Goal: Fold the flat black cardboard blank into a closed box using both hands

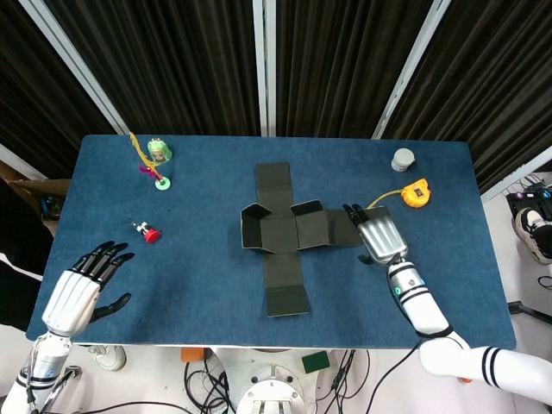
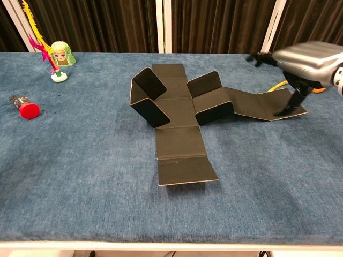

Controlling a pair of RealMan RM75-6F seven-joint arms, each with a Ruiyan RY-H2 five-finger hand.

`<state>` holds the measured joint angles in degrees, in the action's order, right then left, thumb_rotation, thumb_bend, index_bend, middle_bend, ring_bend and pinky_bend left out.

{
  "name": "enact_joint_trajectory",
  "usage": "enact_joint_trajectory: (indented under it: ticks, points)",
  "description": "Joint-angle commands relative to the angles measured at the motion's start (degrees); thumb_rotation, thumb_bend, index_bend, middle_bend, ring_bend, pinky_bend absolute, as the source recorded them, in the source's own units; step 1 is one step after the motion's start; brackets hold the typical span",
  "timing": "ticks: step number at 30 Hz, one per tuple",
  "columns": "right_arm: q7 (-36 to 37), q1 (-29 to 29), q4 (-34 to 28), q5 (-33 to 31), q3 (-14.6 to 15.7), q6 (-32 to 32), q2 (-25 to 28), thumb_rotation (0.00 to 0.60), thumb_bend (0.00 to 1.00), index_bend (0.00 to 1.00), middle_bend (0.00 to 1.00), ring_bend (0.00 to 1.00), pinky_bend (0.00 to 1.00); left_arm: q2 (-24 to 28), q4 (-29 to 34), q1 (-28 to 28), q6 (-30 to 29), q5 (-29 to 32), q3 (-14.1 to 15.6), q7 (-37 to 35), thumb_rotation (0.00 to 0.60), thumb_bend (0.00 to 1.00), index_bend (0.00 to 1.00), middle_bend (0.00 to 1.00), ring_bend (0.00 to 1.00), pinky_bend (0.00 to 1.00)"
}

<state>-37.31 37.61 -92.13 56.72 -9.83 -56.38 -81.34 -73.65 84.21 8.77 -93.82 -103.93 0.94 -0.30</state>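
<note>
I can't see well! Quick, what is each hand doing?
Left hand: open, holding nothing.
Right hand: open, hovering over the black cardboard blank.

Desk (image 1: 198, 276): blue cloth top
Far left: green doll figure (image 1: 158, 152)
Left: small red-capped item (image 1: 150, 233)
Far right: white jar (image 1: 403, 159), yellow tape measure (image 1: 417, 192)

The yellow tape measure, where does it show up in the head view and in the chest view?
Head view: yellow tape measure lies upper right on the table, just below the white jar.
Chest view: only a sliver shows at far right, mostly hidden behind the right robot hand.
Shared landmark: the black cardboard blank, its long right panel reaching toward it.
</note>
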Motion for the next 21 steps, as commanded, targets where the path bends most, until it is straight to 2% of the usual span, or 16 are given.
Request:
enact_joint_trajectory:
  ticks: [1,4,11,17,21]
  points:
    - [-2.46,4.76,1.75,-16.22,-2.13,8.62,1.59,0.600,0.07,0.00,0.09,0.70,1.00,1.32,1.61,1.70,3.69,0.46,0.35,2.10,0.600,0.14,0.23,0.16,0.13,0.34]
    - [-2.61,8.40,5.01,-23.18,-2.38,12.10,0.02,0.600,0.07,0.00,0.08,0.70,1.00,1.87,2.86,2.80,5.95,1.12,0.21,2.91,0.600,0.14,0.23,0.16,0.13,0.34]
    - [-2.00,15.49,10.07,-34.82,-1.91,17.71,-1.64,0.600,0.09,0.00,0.06,0.70,1.00,2.25,3.93,3.74,8.17,2.28,0.31,3.40,0.600,0.14,0.23,0.16,0.13,0.34]
    - [-1.31,20.47,12.61,-42.29,0.23,21.07,-1.77,0.600,0.09,0.00,0.05,0.70,1.00,2.28,4.22,3.78,8.64,2.86,0.64,3.26,0.600,0.14,0.23,0.16,0.13,0.34]
    - [-0.56,22.94,14.11,-44.31,2.01,22.69,-2.30,0.600,0.09,0.00,0.05,0.70,1.00,2.29,4.33,3.84,8.87,3.10,0.80,3.31,0.600,0.14,0.23,0.16,0.13,0.34]
